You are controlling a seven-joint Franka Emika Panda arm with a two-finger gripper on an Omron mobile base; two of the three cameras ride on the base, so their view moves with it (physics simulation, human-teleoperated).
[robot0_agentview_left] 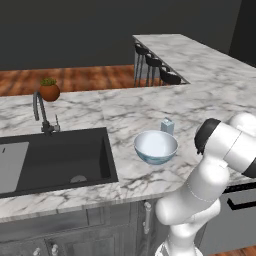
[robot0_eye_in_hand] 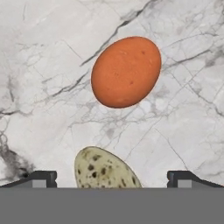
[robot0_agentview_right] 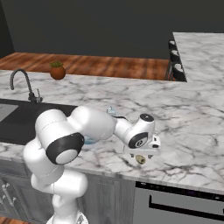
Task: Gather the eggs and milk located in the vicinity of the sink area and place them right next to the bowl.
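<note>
My gripper [robot0_eye_in_hand: 111, 179] points down at the marble counter [robot0_eye_in_hand: 43, 65], open, its fingertips [robot0_eye_in_hand: 40, 178] standing wide apart. A pale speckled egg [robot0_eye_in_hand: 105, 168] lies between them on the counter, with space on both sides. A second, orange-brown egg [robot0_eye_in_hand: 126, 72] lies a little beyond it. In the right base view the gripper [robot0_agentview_right: 141, 156] hangs right of the bowl [robot0_agentview_right: 89, 140], which my arm mostly hides, with the speckled egg [robot0_agentview_right: 140, 159] just under it. The pale blue bowl [robot0_agentview_left: 156, 146] stands right of the sink [robot0_agentview_left: 55, 157]. The milk [robot0_agentview_left: 167, 126] stands just behind the bowl.
A dark faucet [robot0_agentview_left: 42, 112] rises behind the sink, and a terracotta plant pot [robot0_agentview_left: 49, 90] sits at the counter's far edge. Black stools [robot0_agentview_left: 155, 65] line the far counter wing. The counter's front edge runs close below the gripper.
</note>
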